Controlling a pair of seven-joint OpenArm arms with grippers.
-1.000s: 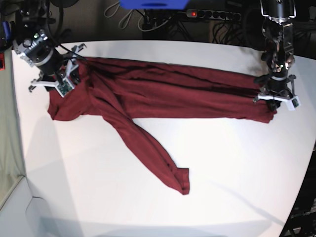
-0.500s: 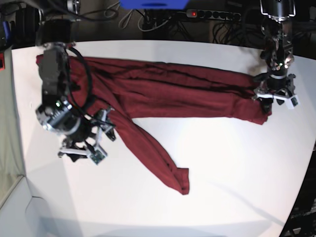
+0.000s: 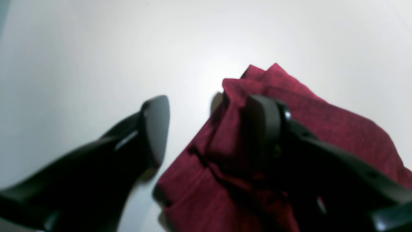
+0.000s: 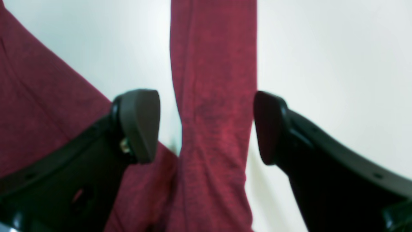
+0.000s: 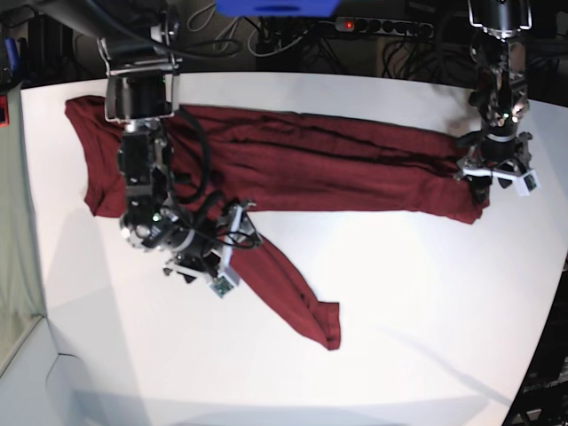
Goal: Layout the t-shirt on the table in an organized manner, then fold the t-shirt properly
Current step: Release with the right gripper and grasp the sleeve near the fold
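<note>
The maroon t-shirt (image 5: 311, 164) lies stretched across the far half of the white table (image 5: 417, 302), and one long sleeve runs diagonally toward the front. My right gripper (image 5: 204, 275) is open low over that sleeve near the shirt's body. In the right wrist view the sleeve (image 4: 212, 64) passes between the two spread fingers (image 4: 138, 125) without being pinched. My left gripper (image 5: 495, 182) is open at the shirt's right end. In the left wrist view one finger (image 3: 264, 129) rests over the cloth's edge (image 3: 338, 129), and the other stands over bare table (image 3: 96, 48).
A power strip (image 5: 382, 25) with a red light and loose cables lie beyond the table's far edge, beside a blue object (image 5: 275, 7). The table's dark edge curves in at the lower right. Bare white tabletop (image 4: 338, 48) fills the front.
My right arm left the shirt's upper-left corner, swung down to the sleeve and opened. The left gripper opened, releasing the shirt's right end. The shirt's left end now lies spread out.
</note>
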